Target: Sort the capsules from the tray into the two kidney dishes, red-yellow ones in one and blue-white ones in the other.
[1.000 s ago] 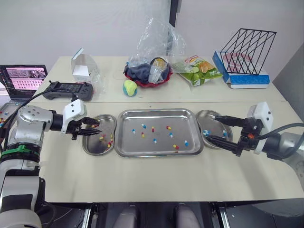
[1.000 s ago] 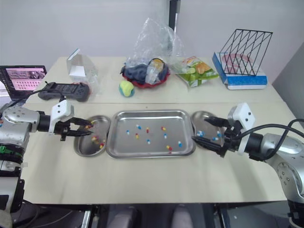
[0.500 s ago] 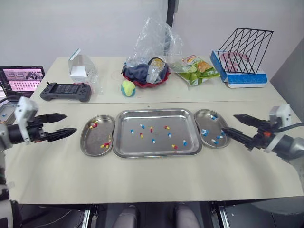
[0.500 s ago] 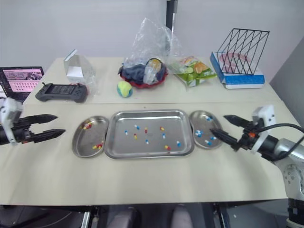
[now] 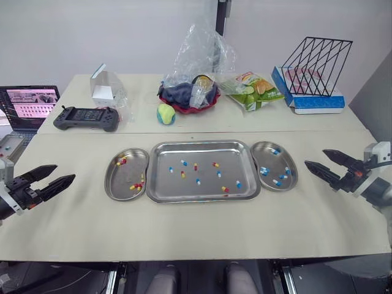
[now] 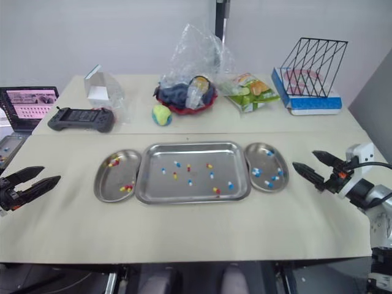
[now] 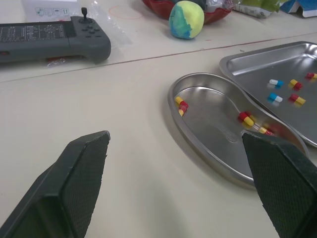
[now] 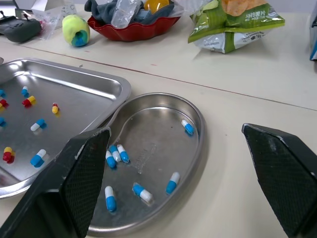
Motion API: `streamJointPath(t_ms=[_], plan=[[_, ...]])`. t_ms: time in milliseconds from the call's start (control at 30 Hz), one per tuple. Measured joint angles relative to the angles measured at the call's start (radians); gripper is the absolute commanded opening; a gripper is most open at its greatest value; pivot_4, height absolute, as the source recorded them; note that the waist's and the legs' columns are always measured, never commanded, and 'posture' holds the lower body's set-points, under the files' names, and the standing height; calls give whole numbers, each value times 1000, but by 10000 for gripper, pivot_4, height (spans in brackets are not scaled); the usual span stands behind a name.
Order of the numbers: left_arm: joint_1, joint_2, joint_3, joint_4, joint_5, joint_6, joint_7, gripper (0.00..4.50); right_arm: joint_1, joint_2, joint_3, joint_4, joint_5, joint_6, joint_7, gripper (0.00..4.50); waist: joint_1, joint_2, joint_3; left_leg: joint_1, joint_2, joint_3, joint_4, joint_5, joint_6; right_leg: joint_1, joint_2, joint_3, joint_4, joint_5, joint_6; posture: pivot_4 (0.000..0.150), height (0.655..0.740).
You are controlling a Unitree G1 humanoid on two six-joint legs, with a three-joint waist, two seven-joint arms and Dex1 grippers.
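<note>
Capsules (image 5: pixel 198 181), two-toned, dot the shiny tray (image 5: pixel 202 144); left pincer (image 5: pixel 64 172) and right pincer (image 5: pixel 315 158) gape empty.

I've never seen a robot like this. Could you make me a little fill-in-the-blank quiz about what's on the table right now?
The left kidney dish holds only ____ capsules. The right kidney dish holds only ____ ones. Capsules of both colours lie in the ____ between the dishes. The left gripper and the right gripper hover out to the sides, both with fingers ____.
Missing words: red-yellow; blue-white; tray; open.
</note>
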Motion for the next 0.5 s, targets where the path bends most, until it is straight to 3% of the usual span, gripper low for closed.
streamJointPath(t_ms=[500], plan=[[116,-32,37,-150,-14,-57,47,44719,-67,-23,33,62,-49,-1,52,45000,3,0,0,0,0,1,0,-1,-1,-1,0,1,-1,0,0,1500,7400]])
